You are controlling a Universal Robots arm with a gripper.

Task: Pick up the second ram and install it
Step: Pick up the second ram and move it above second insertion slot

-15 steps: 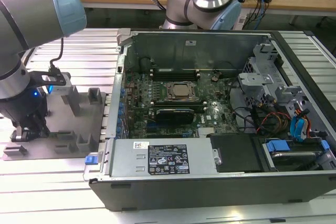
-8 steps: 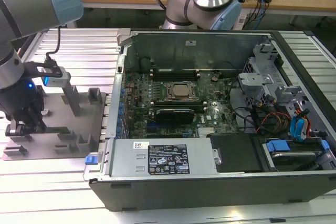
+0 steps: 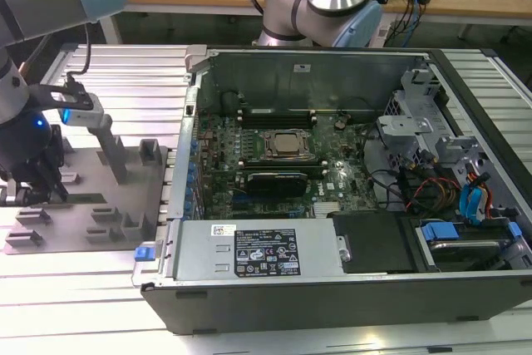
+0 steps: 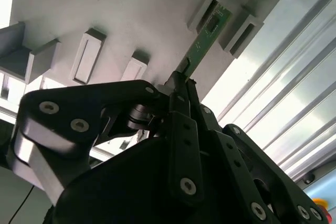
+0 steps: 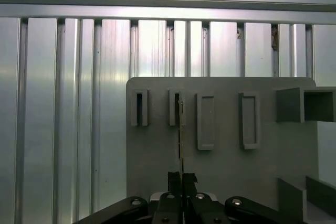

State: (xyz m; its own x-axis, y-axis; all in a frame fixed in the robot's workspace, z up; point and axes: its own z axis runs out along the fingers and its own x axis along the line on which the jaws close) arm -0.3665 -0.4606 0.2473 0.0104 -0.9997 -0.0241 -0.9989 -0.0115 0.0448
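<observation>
Black metal gripper (image 5: 181,178) pinched on the second ram (image 5: 181,140), a thin dark stick seen edge-on. Far end is above a narrow slotted block (image 5: 176,107) of the flat grey plastic tray (image 5: 157,156). Tray lies on ribbed aluminium table (image 5: 63,103).

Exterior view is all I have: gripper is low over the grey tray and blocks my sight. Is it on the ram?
Observer: Yes. In the second wrist view the fingers are shut on the ram, a thin green stick.
Operator: Clear of the tray?
Observer: Looks so. In the first wrist view its far end is above a slot of the tray.
Operator: Skewed in the grip?
Observer: No. Edge-on in that view, it is a straight thin line running from the fingers towards the slot.
</observation>
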